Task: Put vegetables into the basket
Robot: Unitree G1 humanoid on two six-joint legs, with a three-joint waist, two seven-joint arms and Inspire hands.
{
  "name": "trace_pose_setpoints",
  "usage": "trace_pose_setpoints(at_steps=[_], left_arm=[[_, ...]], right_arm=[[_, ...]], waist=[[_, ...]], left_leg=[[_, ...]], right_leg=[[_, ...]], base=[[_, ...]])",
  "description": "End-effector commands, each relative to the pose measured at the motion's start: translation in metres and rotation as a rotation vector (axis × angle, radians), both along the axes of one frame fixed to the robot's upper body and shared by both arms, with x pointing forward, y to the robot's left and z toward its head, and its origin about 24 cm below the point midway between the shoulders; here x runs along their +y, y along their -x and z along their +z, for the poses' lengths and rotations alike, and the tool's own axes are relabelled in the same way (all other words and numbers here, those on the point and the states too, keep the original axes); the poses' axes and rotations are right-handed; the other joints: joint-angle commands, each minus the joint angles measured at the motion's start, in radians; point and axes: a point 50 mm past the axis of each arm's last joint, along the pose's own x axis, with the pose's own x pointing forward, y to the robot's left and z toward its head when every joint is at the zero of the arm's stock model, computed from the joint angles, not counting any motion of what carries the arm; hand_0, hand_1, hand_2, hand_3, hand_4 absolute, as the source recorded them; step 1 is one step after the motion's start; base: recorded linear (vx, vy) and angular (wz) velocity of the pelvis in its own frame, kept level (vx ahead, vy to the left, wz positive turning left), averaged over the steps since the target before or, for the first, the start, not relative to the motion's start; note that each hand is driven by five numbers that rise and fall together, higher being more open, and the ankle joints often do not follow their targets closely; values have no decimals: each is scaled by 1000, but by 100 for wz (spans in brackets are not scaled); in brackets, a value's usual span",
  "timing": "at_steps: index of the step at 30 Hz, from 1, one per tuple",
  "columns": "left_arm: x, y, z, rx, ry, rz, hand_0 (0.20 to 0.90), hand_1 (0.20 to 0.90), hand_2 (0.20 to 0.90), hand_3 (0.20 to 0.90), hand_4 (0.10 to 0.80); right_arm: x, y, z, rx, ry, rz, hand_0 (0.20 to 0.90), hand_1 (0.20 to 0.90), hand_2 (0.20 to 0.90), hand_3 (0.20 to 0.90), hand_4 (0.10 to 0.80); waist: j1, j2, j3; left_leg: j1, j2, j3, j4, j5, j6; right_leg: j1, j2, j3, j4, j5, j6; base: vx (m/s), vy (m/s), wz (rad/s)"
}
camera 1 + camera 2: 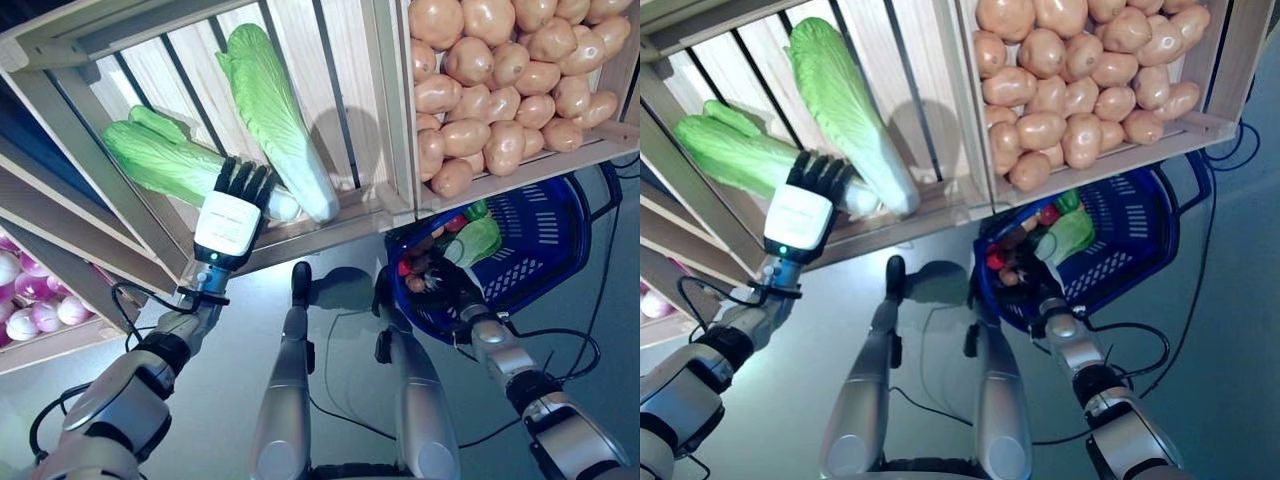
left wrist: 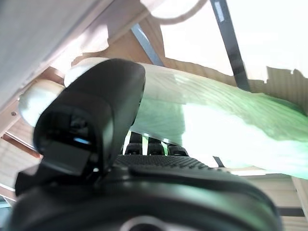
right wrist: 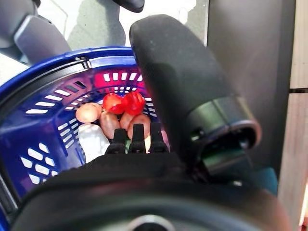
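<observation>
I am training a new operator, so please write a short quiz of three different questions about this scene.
1. True or false: the left hand is at the potatoes.
2. Which hand is at the basket? A) left B) right C) neither
3. Fill in: the two cabbages lie in a wooden ____.

Key:
1. False. It reaches to a cabbage in the crate; a second cabbage lies beside it.
2. B. The right hand is inside it, over the vegetables; whether it grips cannot be seen.
3. crate
</observation>
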Motion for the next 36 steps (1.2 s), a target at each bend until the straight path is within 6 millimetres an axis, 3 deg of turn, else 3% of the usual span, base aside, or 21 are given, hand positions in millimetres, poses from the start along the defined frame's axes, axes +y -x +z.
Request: trace_pose_setpoints(at_steps=[1, 8, 14, 19, 23, 36], left_arm=[[4, -16, 35, -164, 98, 59, 300, 300, 300, 300, 400], [5, -19, 44, -190, 103, 46, 300, 300, 300, 300, 400], [4, -7, 45, -296, 239, -37, 300, 300, 300, 300, 400], [9, 16, 26, -325, 447, -38, 300, 300, 300, 300, 400], [2, 47, 3, -321, 552, -75, 300, 300, 300, 300, 400], [10, 106, -2, -228, 762, -139, 300, 300, 300, 300, 400]], right_arm=[[1, 1, 6, -31, -6, 12, 900, 900, 900, 900, 800], [5, -1, 7, -30, -12, 20, 900, 900, 900, 900, 800], [-7, 14, -6, 10, -15, -31, 900, 900, 900, 900, 800], [-20, 39, -26, 34, -48, -103, 900, 900, 900, 900, 800], [-28, 64, -35, 3, -119, -151, 900, 900, 900, 900, 800], [-29, 107, -19, -159, -225, -157, 900, 900, 900, 900, 800]], waist=[[-23, -35, -3], [-26, -33, -3], [-16, -3, -3], [2, 30, -33], [22, 56, -99], [36, 69, -280]], left_leg=[[-82, -30, -1, 79, -24, -16], [-37, -33, -3, 72, -30, -15], [73, -45, -9, 64, -48, -10], [162, -49, -16, 32, -54, -8], [244, -48, -29, -2, -68, -9], [425, -31, -50, -71, -89, -15]], right_leg=[[27, 38, -5, -28, 60, 15], [64, 37, -1, -26, 50, 14], [161, 16, -2, -34, 37, 15], [249, -6, -14, -59, 26, 21], [336, -23, -30, -90, 11, 25], [560, -24, -73, -200, -4, 23]], base=[[0, 0, 0], [0, 0, 0], [15, -3, -4], [81, -20, -9], [174, -45, 4], [176, -36, 8]])
